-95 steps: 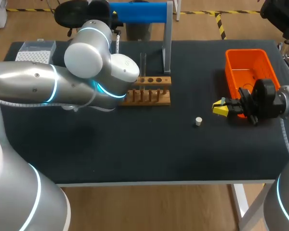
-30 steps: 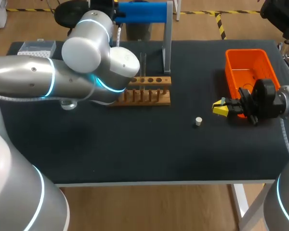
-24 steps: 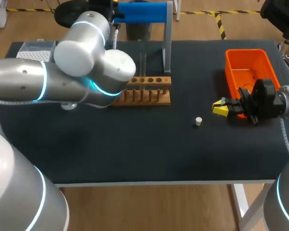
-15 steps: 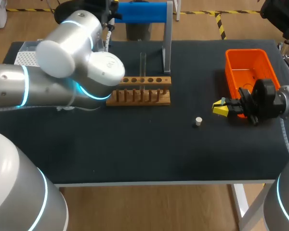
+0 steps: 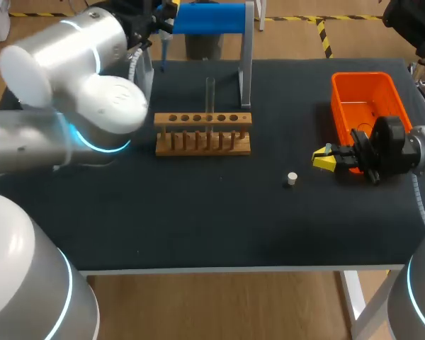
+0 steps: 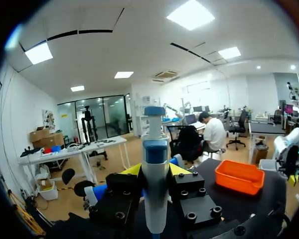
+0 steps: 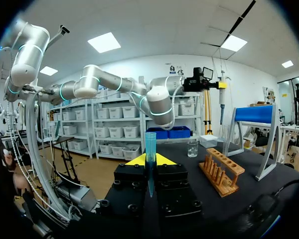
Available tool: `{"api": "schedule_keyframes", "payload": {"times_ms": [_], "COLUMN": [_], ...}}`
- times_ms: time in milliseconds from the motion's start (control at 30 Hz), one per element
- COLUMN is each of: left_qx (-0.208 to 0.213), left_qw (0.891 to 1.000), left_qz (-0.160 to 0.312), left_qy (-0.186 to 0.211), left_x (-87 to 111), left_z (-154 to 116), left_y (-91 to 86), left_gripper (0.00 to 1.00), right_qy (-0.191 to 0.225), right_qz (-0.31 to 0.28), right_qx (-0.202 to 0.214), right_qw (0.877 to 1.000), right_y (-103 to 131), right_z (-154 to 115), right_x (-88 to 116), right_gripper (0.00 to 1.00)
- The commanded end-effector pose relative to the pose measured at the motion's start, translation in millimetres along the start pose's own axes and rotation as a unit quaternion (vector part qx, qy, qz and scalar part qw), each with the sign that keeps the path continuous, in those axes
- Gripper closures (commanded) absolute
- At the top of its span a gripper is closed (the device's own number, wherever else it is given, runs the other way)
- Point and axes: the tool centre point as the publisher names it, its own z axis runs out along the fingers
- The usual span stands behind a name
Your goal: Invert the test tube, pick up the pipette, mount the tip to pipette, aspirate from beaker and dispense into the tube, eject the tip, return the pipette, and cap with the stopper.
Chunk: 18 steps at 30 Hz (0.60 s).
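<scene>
My left gripper [image 5: 167,8] is at the table's far left, beside the blue pipette stand [image 5: 211,18], shut on the white and blue pipette [image 6: 155,185]. In the left wrist view the pipette stands upright between the fingers of the gripper [image 6: 155,172]. The clear test tube [image 5: 210,92] stands upright in the wooden rack [image 5: 203,133]. My right gripper [image 5: 323,160] hovers by the orange bin, shut on a blue pipette tip [image 7: 150,147], which stands upright across the fingers [image 7: 149,160] in its own view. The white stopper [image 5: 292,178] lies on the mat left of it.
An orange bin [image 5: 365,106] sits at the right, behind the right gripper. The stand's grey post [image 5: 246,60] rises behind the rack. From the right wrist I see a glass beaker [image 7: 192,148] and a tip box [image 7: 208,141] beyond the rack [image 7: 222,172].
My left arm has swung left and back with the pipette, uncovering the rack. The right arm has not moved.
</scene>
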Motion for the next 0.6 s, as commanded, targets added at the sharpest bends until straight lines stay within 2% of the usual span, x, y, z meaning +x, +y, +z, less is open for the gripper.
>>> {"api": "schedule_keyframes", "payload": {"times_ms": [33, 533, 600], "left_qx": [-0.032, -0.032, -0.017], "left_qw": [0.982, 0.982, 0.978], "left_qz": [0.001, 0.001, 0.011], "left_qy": [0.188, 0.188, 0.206], "left_x": [-5.7, -5.7, 1.2], "left_z": [-23, -23, -39], "left_y": [-4.8, -4.8, -12.2], "left_gripper": [1.00, 1.00, 1.00], "right_qy": [-0.001, -0.001, -0.001], "right_qz": [0.000, 0.000, 0.000], "right_qx": [0.001, 0.001, 0.001], "right_qw": [1.000, 1.000, 1.000], "right_y": [0, 0, 0], "right_z": [1, 1, 1], "right_x": [1, 1, 1], "right_gripper": [1.00, 1.00, 1.00]}}
